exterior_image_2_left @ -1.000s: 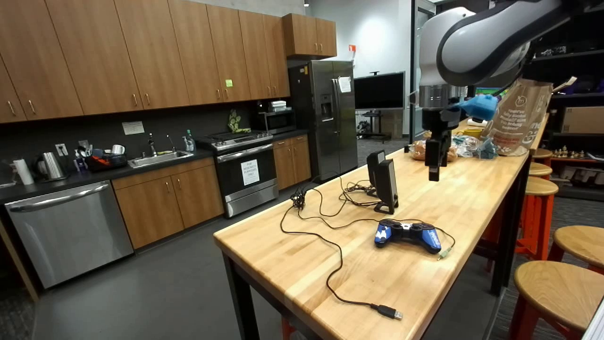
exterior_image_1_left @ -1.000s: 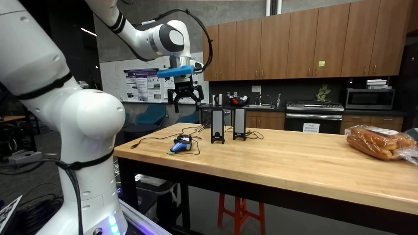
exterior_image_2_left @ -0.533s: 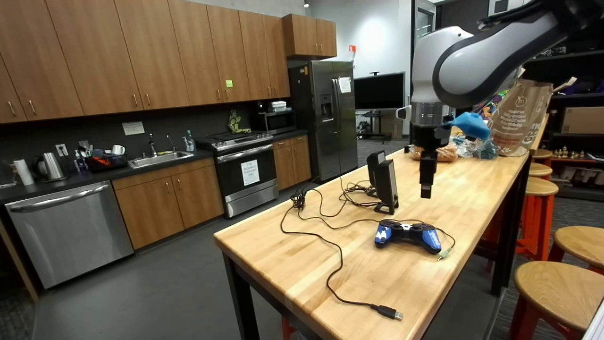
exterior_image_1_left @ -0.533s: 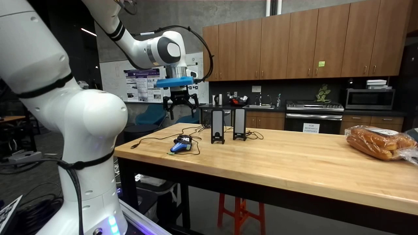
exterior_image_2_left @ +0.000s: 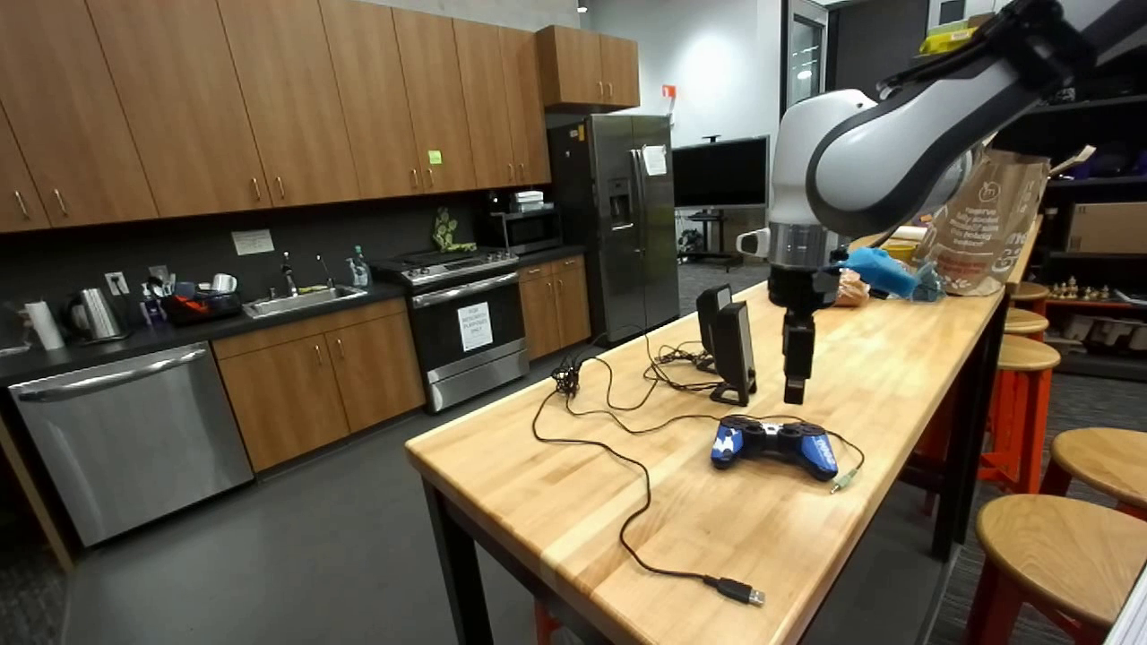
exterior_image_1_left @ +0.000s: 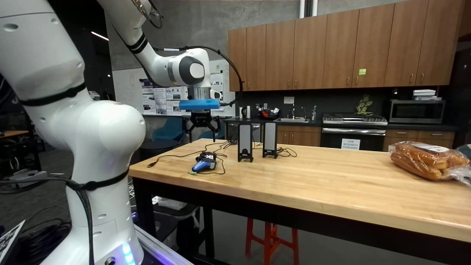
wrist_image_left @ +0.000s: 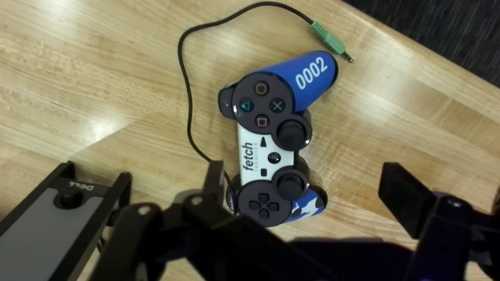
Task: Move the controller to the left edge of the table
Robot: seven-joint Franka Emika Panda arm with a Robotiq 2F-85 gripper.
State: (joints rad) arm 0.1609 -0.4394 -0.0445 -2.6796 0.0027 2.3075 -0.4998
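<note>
The controller point(exterior_image_1_left: 204, 163) lies flat on the wooden table point(exterior_image_1_left: 312, 176), near its end. It is blue, black and white, and it also shows in an exterior view point(exterior_image_2_left: 775, 442) and in the wrist view point(wrist_image_left: 265, 154). My gripper point(exterior_image_1_left: 202, 140) is open and empty, pointing down above the table and apart from the controller. It hangs above and slightly beyond the controller in an exterior view point(exterior_image_2_left: 794, 392). In the wrist view the controller's lower half shows between the spread fingers point(wrist_image_left: 302, 171), closer to the left finger.
Two upright speakers point(exterior_image_1_left: 244, 141) stand beside the controller; one shows in the wrist view point(wrist_image_left: 47, 230). A thin cable with a green plug point(wrist_image_left: 328, 38) curls round the controller. A USB cable point(exterior_image_2_left: 737, 591) lies toward the table's end. Bagged bread point(exterior_image_1_left: 428, 160) lies farther along.
My open gripper has come down toward the table and closer to the controller. The controller, cables and speakers have not moved.
</note>
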